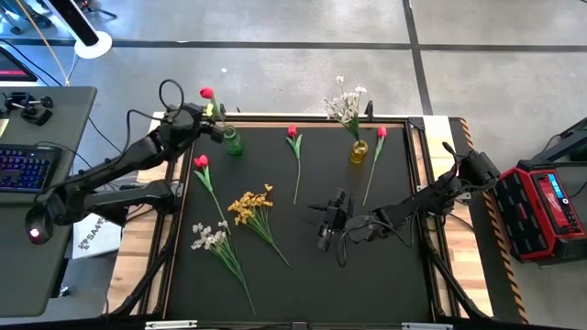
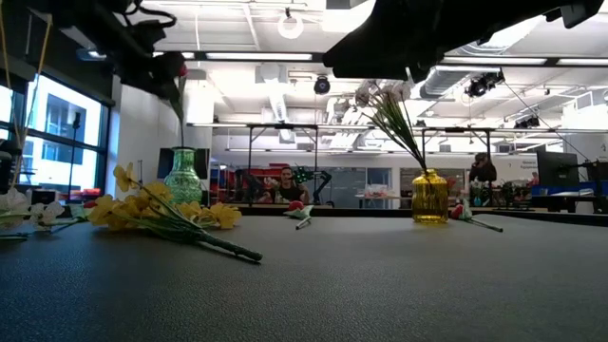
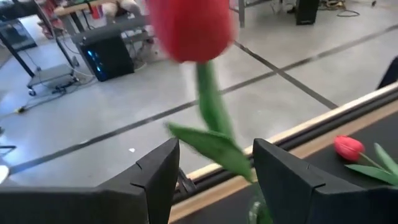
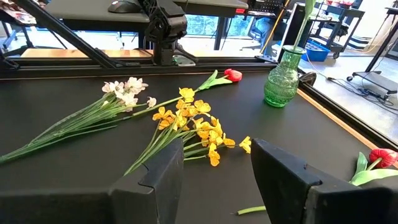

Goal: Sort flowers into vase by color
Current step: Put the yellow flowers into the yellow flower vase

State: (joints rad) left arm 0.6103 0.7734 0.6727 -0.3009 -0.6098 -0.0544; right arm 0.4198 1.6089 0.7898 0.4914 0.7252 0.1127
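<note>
While its stem reaches down into the green ribbed glass vase [image 1: 233, 141] at the far left of the black tabletop [image 1: 385, 266], a red artificial tulip [image 1: 206, 93] stands between the parted fingers of the left claw [image 1: 216, 117]; whether they press on it cannot be told. A white blossom spray [image 1: 347, 103] stands in the yellow glass vase [image 1: 359, 151]. Three more red tulips [image 1: 201, 162] [image 1: 293, 132] [image 1: 381, 133], a yellow spray [image 1: 249, 205] and a second white spray [image 1: 210, 236] lie flat on the tabletop. Near the middle, the right claw [image 1: 327, 220] hangs open and empty.
</note>
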